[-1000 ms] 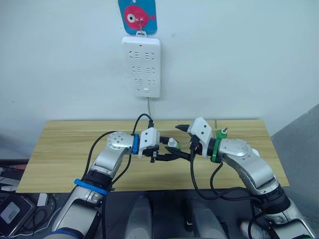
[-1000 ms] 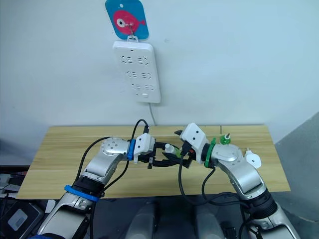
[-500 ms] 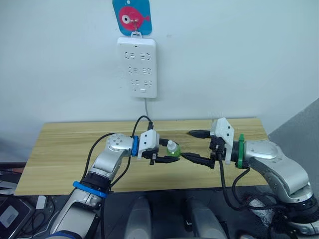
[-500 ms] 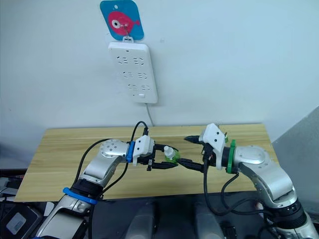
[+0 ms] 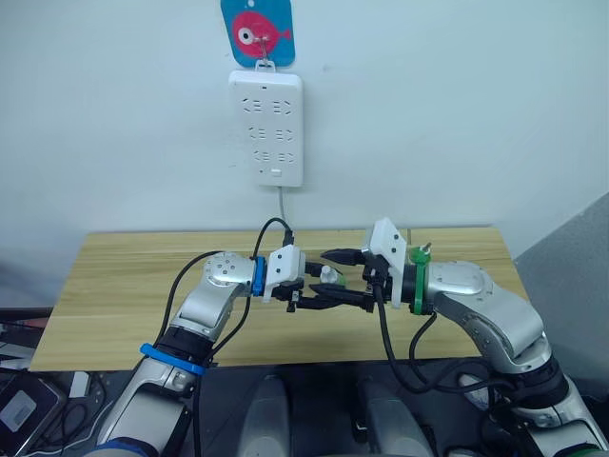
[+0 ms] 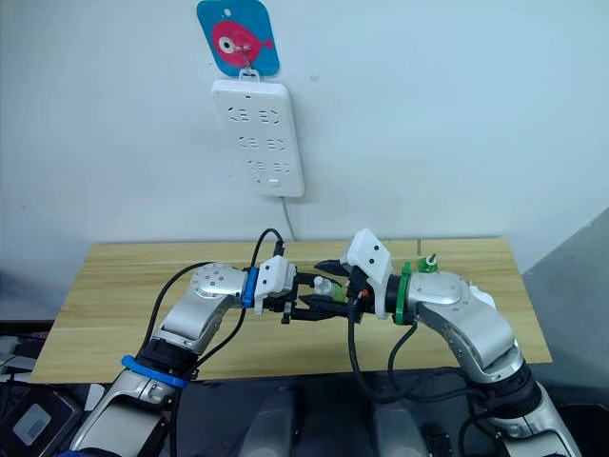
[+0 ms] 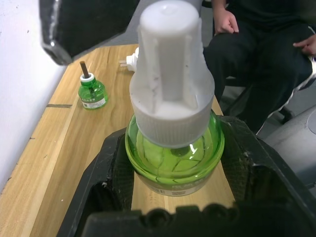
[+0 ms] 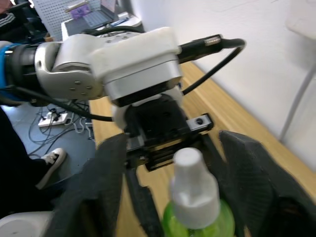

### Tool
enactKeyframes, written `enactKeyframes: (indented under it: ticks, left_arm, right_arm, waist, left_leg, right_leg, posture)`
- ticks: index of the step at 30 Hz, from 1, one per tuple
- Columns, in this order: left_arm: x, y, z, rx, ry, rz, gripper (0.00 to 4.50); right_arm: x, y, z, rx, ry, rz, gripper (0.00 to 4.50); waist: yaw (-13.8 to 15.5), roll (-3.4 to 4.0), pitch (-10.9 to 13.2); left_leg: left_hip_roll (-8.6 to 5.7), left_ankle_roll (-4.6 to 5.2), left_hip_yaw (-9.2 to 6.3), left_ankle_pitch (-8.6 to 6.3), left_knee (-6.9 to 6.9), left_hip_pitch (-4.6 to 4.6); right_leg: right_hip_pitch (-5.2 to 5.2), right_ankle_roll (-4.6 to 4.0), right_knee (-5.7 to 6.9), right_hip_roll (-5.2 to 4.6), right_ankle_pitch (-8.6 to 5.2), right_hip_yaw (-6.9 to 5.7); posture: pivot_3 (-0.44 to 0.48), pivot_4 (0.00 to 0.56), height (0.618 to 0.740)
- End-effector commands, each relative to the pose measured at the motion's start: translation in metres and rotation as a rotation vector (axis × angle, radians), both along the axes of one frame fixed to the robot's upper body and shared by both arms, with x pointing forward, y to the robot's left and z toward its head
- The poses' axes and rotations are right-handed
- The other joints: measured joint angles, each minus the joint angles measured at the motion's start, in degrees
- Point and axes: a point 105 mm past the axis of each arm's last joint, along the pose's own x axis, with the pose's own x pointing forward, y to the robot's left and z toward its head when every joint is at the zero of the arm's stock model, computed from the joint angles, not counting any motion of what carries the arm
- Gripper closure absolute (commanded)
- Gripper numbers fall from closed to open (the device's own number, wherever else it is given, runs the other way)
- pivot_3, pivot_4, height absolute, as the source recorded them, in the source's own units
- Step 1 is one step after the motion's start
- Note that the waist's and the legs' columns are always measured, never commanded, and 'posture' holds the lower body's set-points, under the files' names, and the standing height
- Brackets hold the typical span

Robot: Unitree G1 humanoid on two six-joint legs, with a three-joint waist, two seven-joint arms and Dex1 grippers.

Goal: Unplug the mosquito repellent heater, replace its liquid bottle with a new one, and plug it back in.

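Observation:
My left gripper (image 5: 319, 290) is shut on a new green liquid bottle (image 7: 174, 158) with a white cap (image 7: 170, 74), holding it above the table in front of me. Its fingers (image 7: 106, 173) clamp the green body from both sides. My right gripper (image 5: 335, 279) faces it, open, with one finger on each side of the cap (image 8: 190, 192) and a gap on both sides. A second green bottle (image 7: 92, 94), uncapped with a bare wick, stands on the table behind my right arm (image 5: 420, 255). The white mosquito repellent heater (image 7: 130, 60) lies on the table close to it, mostly hidden.
A long white power strip (image 5: 266, 129) hangs on the wall under a blue and pink fish card (image 5: 257, 31), its cord running down behind the wooden table (image 5: 124, 276). A person in dark clothes (image 7: 261, 49) sits beyond the table's right end.
Half a second ago my right gripper had drawn away to the right. It has come back left, and its fingers straddle the bottle's cap again. The left gripper has kept holding the bottle.

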Motion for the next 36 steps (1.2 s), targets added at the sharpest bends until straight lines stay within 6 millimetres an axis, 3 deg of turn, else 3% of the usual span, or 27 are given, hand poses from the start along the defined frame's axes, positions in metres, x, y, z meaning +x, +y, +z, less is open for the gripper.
enactKeyframes:
  ticks: [1, 5, 9, 16, 19, 22, 25, 28, 32, 36]
  left_arm:
    - [-0.004, -0.004, 0.004, -0.009, -0.024, -0.020, 2.21]
    - [-0.005, -0.004, 0.003, -0.007, -0.018, -0.020, 2.21]
    - [-0.005, -0.003, 0.001, -0.002, -0.016, -0.017, 2.21]
    - [0.004, 0.020, -0.015, 0.035, 0.014, 0.077, 2.21]
    - [0.005, 0.028, -0.022, 0.048, 0.020, 0.109, 2.21]
    - [0.009, 0.040, -0.028, 0.070, 0.006, 0.155, 2.21]
    - [0.017, 0.045, -0.017, 0.042, -0.013, 0.212, 2.21]
    - [0.020, 0.045, -0.008, 0.023, -0.023, 0.229, 2.21]
    - [0.014, 0.043, -0.004, 0.029, -0.037, 0.198, 2.21]
    - [0.013, 0.045, -0.001, 0.042, -0.042, 0.190, 2.21]
  right_arm:
    - [-0.001, 0.002, 0.010, 0.012, -0.060, 0.027, 2.96]
    - [-0.001, 0.002, 0.011, 0.014, -0.064, 0.038, 4.34]
    - [-0.006, 0.003, 0.015, 0.019, -0.069, 0.066, 4.35]
    - [-0.010, 0.005, 0.090, 0.248, -0.136, 0.023, 4.35]
    - [-0.005, 0.002, 0.102, 0.288, -0.141, -0.037, 4.35]
    - [0.014, -0.011, 0.087, 0.277, -0.152, -0.188, 4.35]
    - [0.048, -0.041, 0.018, 0.192, -0.111, -0.441, 4.35]
    - [0.067, -0.057, -0.024, 0.137, -0.122, -0.572, 4.35]
    - [0.092, -0.075, -0.055, 0.154, -0.144, -0.748, 4.35]
    - [0.103, -0.077, -0.076, 0.152, -0.150, -0.805, 4.35]
  waist:
    - [0.0, 0.00, 0.0]
    - [0.0, 0.00, 0.0]
    - [0.0, 0.00, 0.0]
    - [-0.1, 0.01, 0.0]
    - [0.0, 0.01, 0.0]
    - [0.2, 0.01, 0.0]
    - [0.5, -0.06, 0.0]
    - [0.4, -0.05, 0.0]
    - [-0.1, -0.04, 0.0]
    - [0.1, -0.03, 0.0]
  left_leg:
    - [0.00, 0.00, 0.00, 0.00, 0.00, 0.00]
    - [0.01, 0.00, 0.00, 0.00, -0.01, 0.00]
    - [0.01, 0.00, 0.00, 0.00, -0.01, 0.00]
    - [0.03, 0.00, -0.02, 0.00, 0.00, 0.02]
    - [0.07, 0.00, -0.08, 0.00, -0.05, 0.02]
    - [0.04, 0.00, -0.06, 0.00, -0.13, -0.01]
    - [0.00, 0.00, -0.05, -0.01, -0.18, -0.04]
    - [-0.03, 0.00, 0.10, 0.00, -0.20, -0.06]
    - [0.01, 0.00, 0.17, 0.00, -0.19, -0.04]
    - [0.07, 0.00, 0.11, 0.00, -0.35, 0.04]
  right_leg:
    - [0.00, 0.00, 0.00, 0.00, 0.00, 0.00]
    - [0.00, 0.00, 0.00, 0.00, 0.00, 0.00]
    - [0.00, 0.00, 0.01, 0.00, 0.00, 0.00]
    - [-0.03, 0.00, 0.10, 0.01, 0.00, 0.00]
    - [-0.03, -0.03, 0.11, 0.03, -0.02, -0.08]
    - [-0.05, -0.05, -0.02, 0.00, -0.02, -0.07]
    - [0.01, -0.04, -0.24, -0.05, -0.03, -0.10]
    - [-0.01, 0.04, -0.35, -0.10, 0.02, 0.02]
    - [-0.05, 0.10, -0.33, -0.06, 0.09, 0.09]
    - [-0.05, 0.08, -0.31, 0.01, 0.09, 0.06]
  posture:
    - [0.171, 0.224, 0.740]
    - [0.171, 0.226, 0.740]
    - [0.170, 0.226, 0.740]
    - [0.174, 0.233, 0.740]
    - [0.175, 0.234, 0.740]
    - [0.179, 0.236, 0.740]
    - [0.179, 0.236, 0.740]
    - [0.209, 0.245, 0.740]
    - [0.229, 0.250, 0.740]
    - [0.240, 0.254, 0.740]
